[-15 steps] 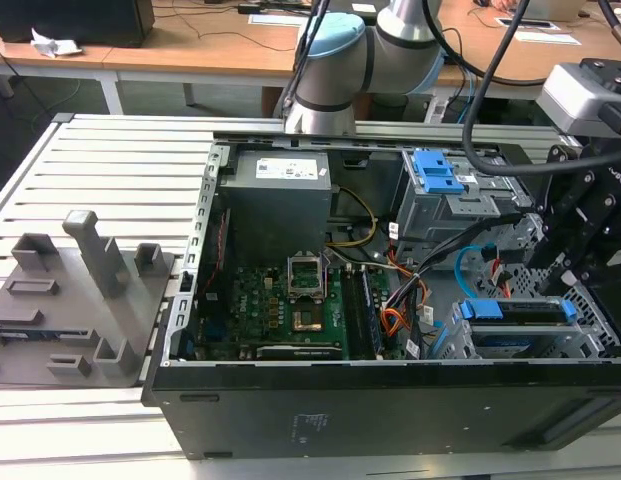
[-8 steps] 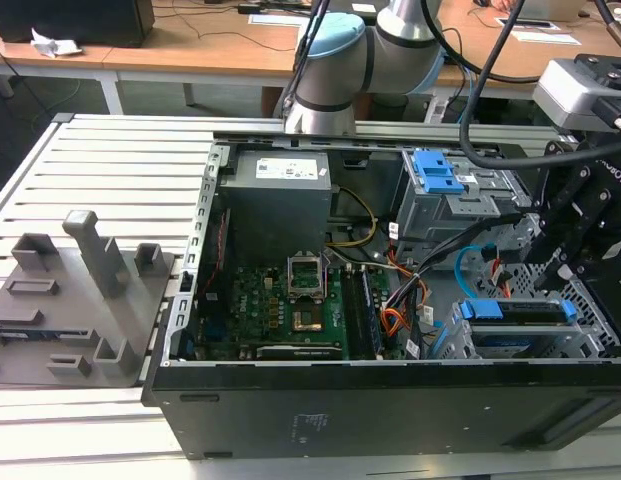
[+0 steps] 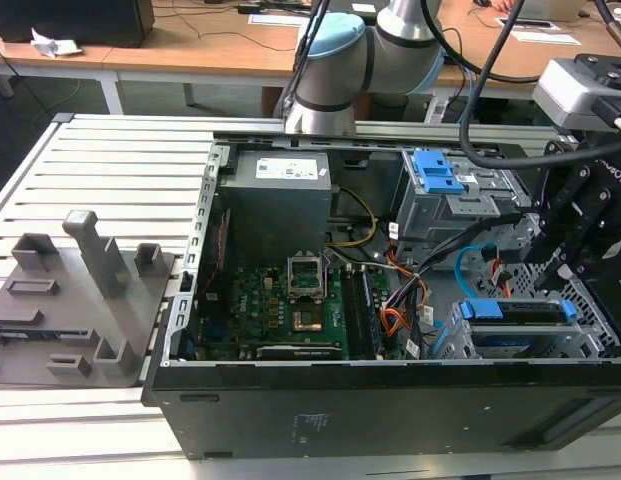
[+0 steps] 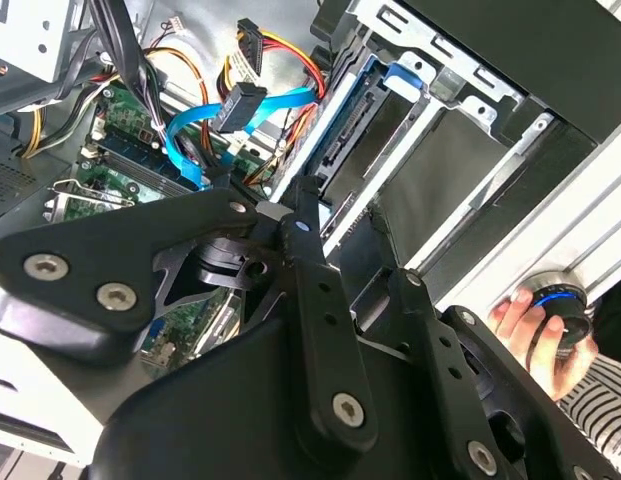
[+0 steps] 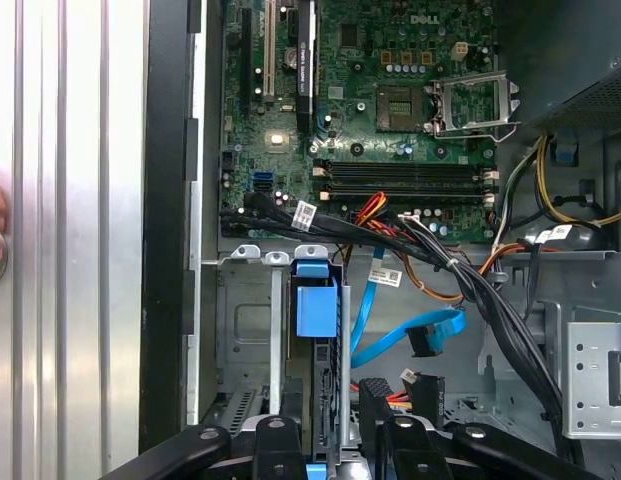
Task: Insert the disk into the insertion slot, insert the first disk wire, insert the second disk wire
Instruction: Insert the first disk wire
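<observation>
Hand (image 5: 335, 440) hovers near the disk (image 5: 315, 310) (seated in the insertion slot (image 5: 245, 330)).

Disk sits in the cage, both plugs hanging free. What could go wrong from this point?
Snagging: the second disk wire loops loosely beside the disk, and a black cable bundle crosses nearby; the gripper, working close by, might catch either.
Wrong pick: the first disk wire ends unplugged among similar coloured leads, so it could be confused.
Contact: a person's hand rests at the case edge near the arm.
</observation>
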You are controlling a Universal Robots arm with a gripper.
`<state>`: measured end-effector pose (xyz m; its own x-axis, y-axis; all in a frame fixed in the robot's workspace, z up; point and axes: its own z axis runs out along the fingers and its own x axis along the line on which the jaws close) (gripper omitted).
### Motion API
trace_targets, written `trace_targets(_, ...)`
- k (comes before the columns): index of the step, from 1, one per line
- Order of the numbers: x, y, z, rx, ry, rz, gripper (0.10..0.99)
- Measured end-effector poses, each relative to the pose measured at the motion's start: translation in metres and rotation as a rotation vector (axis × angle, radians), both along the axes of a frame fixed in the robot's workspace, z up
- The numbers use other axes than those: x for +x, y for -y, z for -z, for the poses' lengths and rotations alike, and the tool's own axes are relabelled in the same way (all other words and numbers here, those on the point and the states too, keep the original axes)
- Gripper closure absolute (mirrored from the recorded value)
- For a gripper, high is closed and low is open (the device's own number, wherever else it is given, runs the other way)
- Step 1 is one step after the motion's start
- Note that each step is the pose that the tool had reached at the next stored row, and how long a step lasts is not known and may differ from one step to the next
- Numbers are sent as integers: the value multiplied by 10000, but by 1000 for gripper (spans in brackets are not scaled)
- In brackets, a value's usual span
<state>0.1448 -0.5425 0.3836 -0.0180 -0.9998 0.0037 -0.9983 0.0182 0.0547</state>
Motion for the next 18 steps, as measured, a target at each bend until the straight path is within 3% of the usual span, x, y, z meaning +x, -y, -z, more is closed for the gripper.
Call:
trace_targets(3, 0, -47, 0, 0, 0, 1, 725)
trace_targets(7, 0, -221, 0, 1, 0, 0, 725)
trace_targets(11, 4, -342, 3, 1, 0, -2, 725)
trace_targets(14, 30, -469, 47, -4, -5, -1, 725)
trace_targets(18, 45, -494, 141, -6, -18, 0, 725)
